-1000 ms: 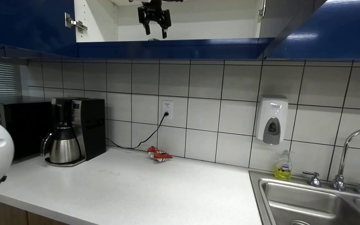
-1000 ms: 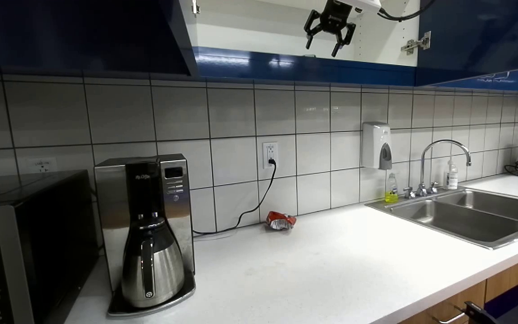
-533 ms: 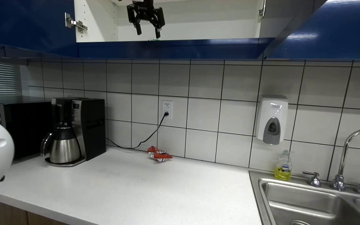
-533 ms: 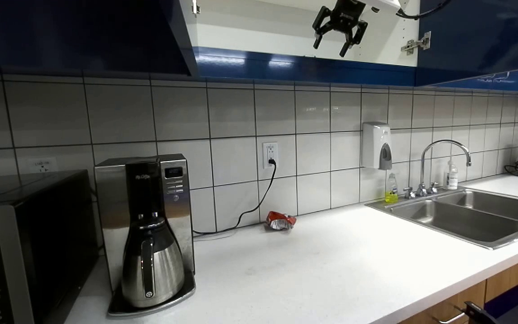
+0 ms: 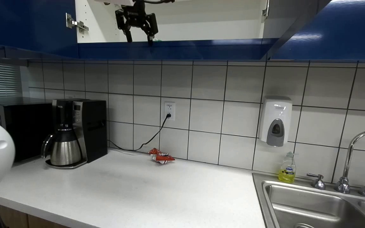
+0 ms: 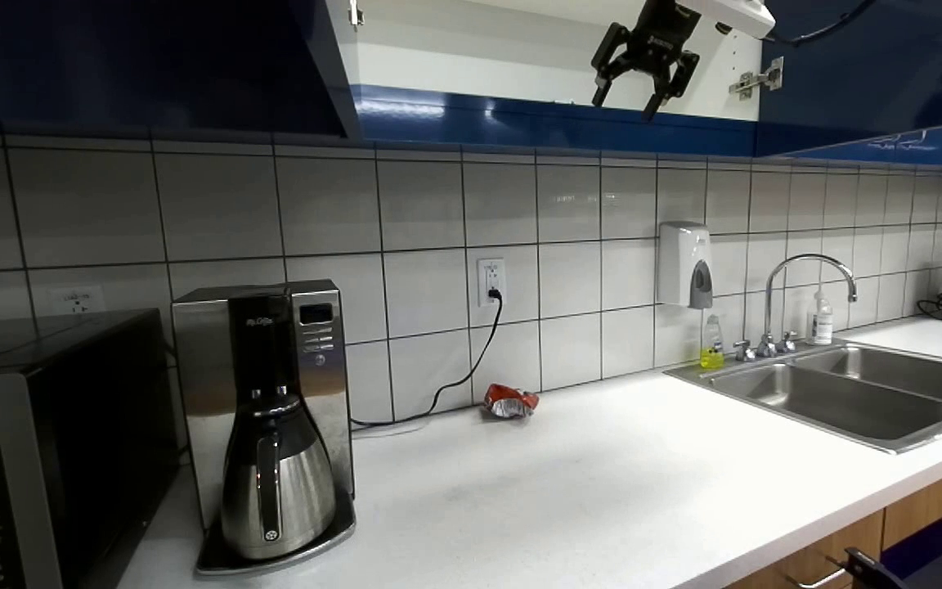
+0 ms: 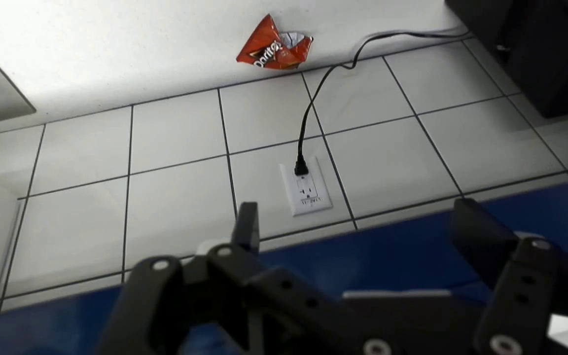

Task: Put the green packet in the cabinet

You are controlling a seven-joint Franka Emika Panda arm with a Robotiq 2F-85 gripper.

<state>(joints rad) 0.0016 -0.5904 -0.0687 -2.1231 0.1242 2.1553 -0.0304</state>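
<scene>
The cabinet is open; its white interior (image 5: 208, 30) and blue bottom trim show in both exterior views, the interior also here (image 6: 455, 69). A small green sliver, the green packet (image 5: 158, 40), shows just above the trim inside the cabinet; most of it is hidden behind the trim. Only a faint sliver shows there in an exterior view (image 6: 563, 102). My gripper (image 5: 139, 41) is open and empty, fingers down, its tips overlapping the trim, beside the packet and apart from it. It also shows in an exterior view (image 6: 625, 109) and in the wrist view (image 7: 355, 209), with nothing between the fingers.
The cabinet's blue doors (image 5: 27, 25) stand open at both sides. Below are a red chip bag (image 5: 161, 156), a coffee maker (image 5: 90, 129), a microwave (image 6: 70, 425), a soap dispenser (image 5: 276, 122), a soap bottle (image 5: 287, 169) and a sink (image 6: 831, 401).
My open gripper has moved sideways, away from the green sliver, and lately a little lower. Its tips were above the trim line and now overlap the trim. The packet stays in the cabinet.
</scene>
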